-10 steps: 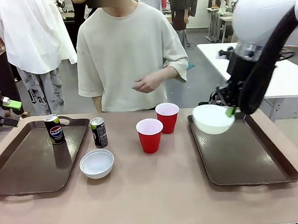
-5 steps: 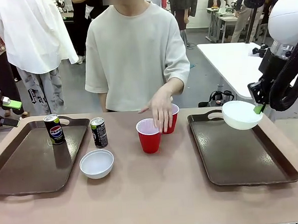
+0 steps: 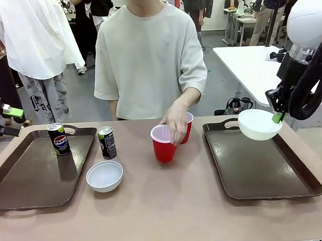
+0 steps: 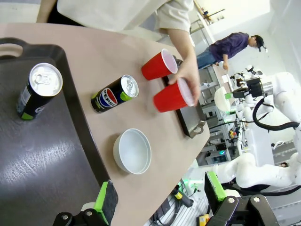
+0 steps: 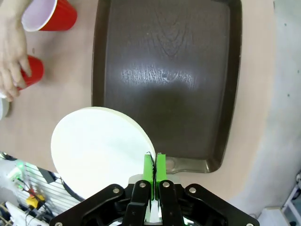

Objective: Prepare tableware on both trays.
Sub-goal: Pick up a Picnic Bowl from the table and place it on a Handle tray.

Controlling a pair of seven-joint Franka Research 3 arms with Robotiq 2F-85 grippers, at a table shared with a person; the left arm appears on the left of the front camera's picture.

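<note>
Hanging from the right pincer (image 3: 278,117), clamped on its rim: white bowl (image 3: 257,124) above tray (image 3: 272,177) edge.

Bright even indoor light, soft shadows, glare on the tray (image 5: 160,75), wide-angle bending in wrist views

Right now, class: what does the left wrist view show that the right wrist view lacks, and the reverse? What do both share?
Left wrist view: one soda can on the left tray, a second can on the table, the open left gripper. Right wrist view: the bare floor of the right tray, and the right gripper pinching the white bowl by its rim. Shared: two red cups, the person's hand at them, that bowl.
</note>
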